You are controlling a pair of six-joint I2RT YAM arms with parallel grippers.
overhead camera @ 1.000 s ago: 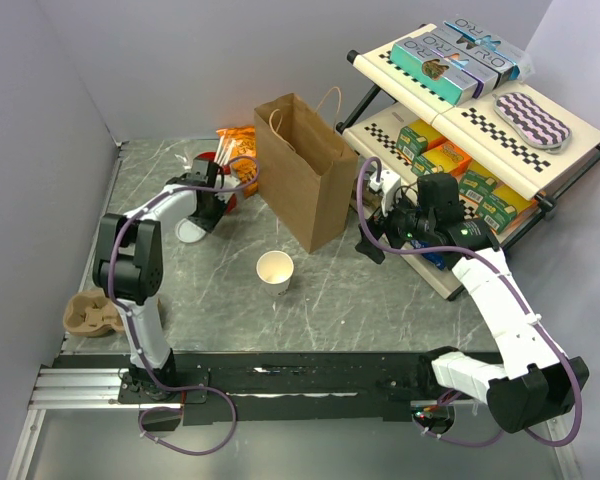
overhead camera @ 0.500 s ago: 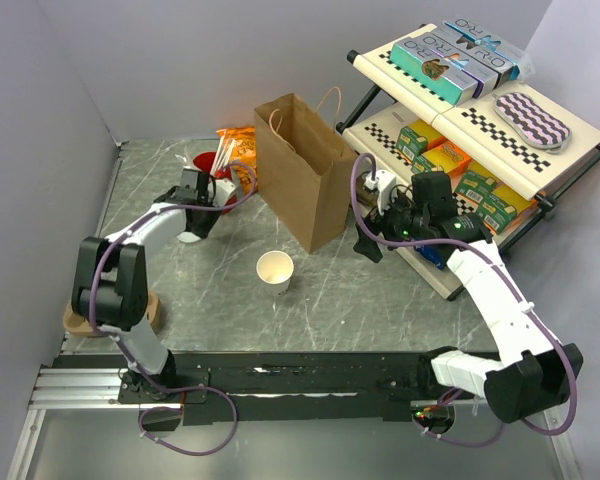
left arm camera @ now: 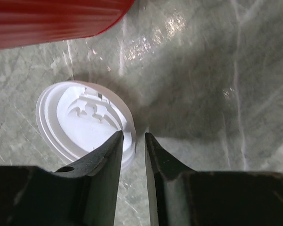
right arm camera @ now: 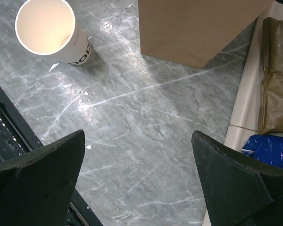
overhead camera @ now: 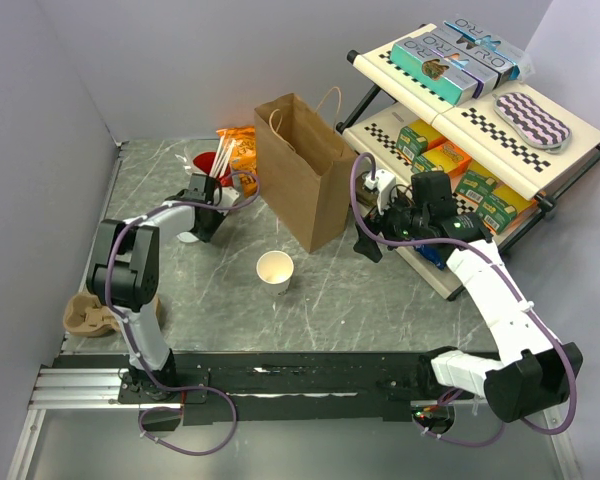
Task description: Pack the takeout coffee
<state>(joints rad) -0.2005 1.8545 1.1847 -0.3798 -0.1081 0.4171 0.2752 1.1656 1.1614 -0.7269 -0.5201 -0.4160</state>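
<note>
The takeout coffee's white paper cup (overhead camera: pixel 275 270) (right arm camera: pixel 45 26) stands open-topped on the marble table with no lid on it. Its white domed lid (overhead camera: pixel 187 237) (left arm camera: pixel 80 117) lies flat on the table at the left, next to the red cup (overhead camera: pixel 208 163) (left arm camera: pixel 47 19). My left gripper (overhead camera: pixel 194 231) (left arm camera: pixel 134 135) points down at the lid's right edge. Its jaws are a narrow gap apart and straddle the rim, one finger over the lid, the other on the table side. My right gripper (overhead camera: pixel 364 233) (right arm camera: pixel 138 136) hangs wide open and holds nothing, right of the brown paper bag (overhead camera: pixel 305 170) (right arm camera: pixel 198 28).
A brown pulp cup carrier (overhead camera: pixel 88 313) sits at the left edge near the left arm's base. An orange snack bag (overhead camera: pixel 242 145) lies behind the red cup. A two-tier rack (overhead camera: pixel 480 120) of boxes and packets fills the right side, close to the right arm.
The left jaws have narrowed over the lid's rim and the left arm's elbow has swung. The right gripper drew slightly nearer the bag, then held still.
</note>
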